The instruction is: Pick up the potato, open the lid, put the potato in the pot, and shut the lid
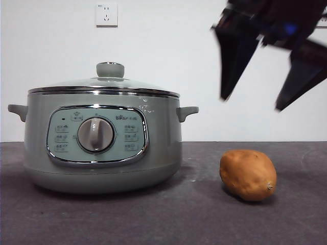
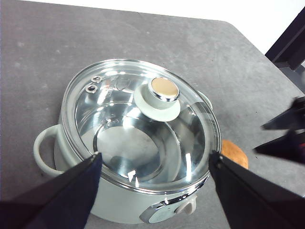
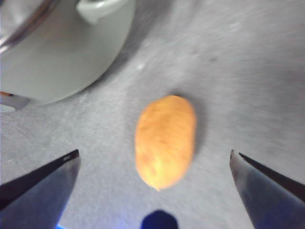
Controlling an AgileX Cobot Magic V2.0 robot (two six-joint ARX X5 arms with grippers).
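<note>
The potato (image 1: 248, 174) lies on its side on the dark grey table (image 1: 204, 214), well clear of the pot (image 1: 102, 148) and on the side of the handle that juts from the pot's wall, with a small nub at the end nearer the camera. Nothing touches it.

The right gripper (image 1: 250, 102) hangs in the air above the potato, coming in from the top corner of the front view, dark and slightly blurred. Its two black fingers (image 1: 232, 61) are spread wide and hold nothing. In the right wrist view the potato (image 3: 165, 141) sits on the table between the two spread fingers (image 3: 43, 183), with open space on both sides of it, and part of the pot's wall and one handle shows nearby.

The pot stands upright on the table, its control panel and central dial (image 1: 95, 134) facing the front camera. The lid (image 1: 104, 84) is seated on the pot, its chrome rim flush all round and its pale green knob (image 1: 110, 69) on top. Through the glass in the left wrist view the shiny inner bowl looks empty.

The left gripper (image 2: 155, 186) hovers above the lid (image 2: 143, 129), its fingers (image 2: 66, 195) wide apart and grasping nothing, one on each side of the lid's rim in that view. The potato (image 2: 234, 153) peeps out just past the pot's edge there, and the right gripper's dark finger tips appear beyond it.

A white wall socket (image 1: 106, 15) is mounted on the wall behind the pot
</note>
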